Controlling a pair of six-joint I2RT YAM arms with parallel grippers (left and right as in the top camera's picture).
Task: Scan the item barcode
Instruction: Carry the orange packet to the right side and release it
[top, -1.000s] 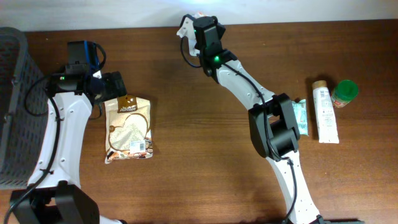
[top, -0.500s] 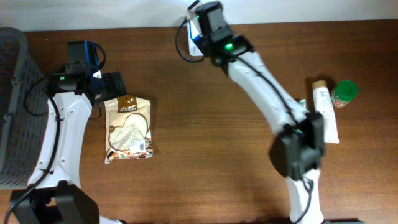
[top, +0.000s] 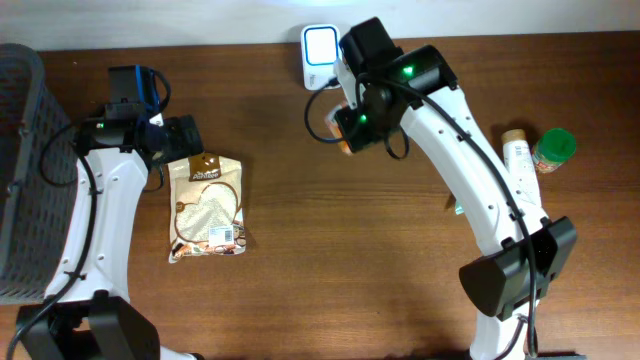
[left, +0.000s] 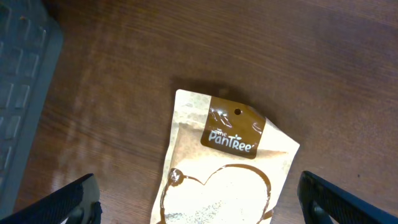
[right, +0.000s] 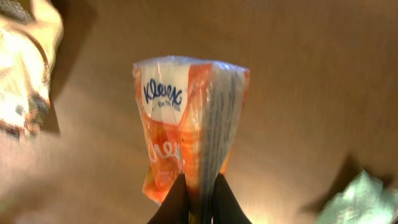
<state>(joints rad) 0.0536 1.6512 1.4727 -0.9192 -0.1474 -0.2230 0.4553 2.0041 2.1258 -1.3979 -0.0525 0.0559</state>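
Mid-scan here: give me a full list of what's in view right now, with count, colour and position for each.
table: one, brown wood, under everything
basket: one, grey, far left edge
snack pouch: one, beige with brown label, lying flat on the left
scanner: one, white, back edge, centre
tissue pack: one, orange and white, pinched in the right claw, in front of the scanner
tube: one, white with tan cap, right side, partly behind the right arm
jar: one, green lid, beside the tube
left claw: open, over the pouch's top end
right claw: shut on the tissue pack
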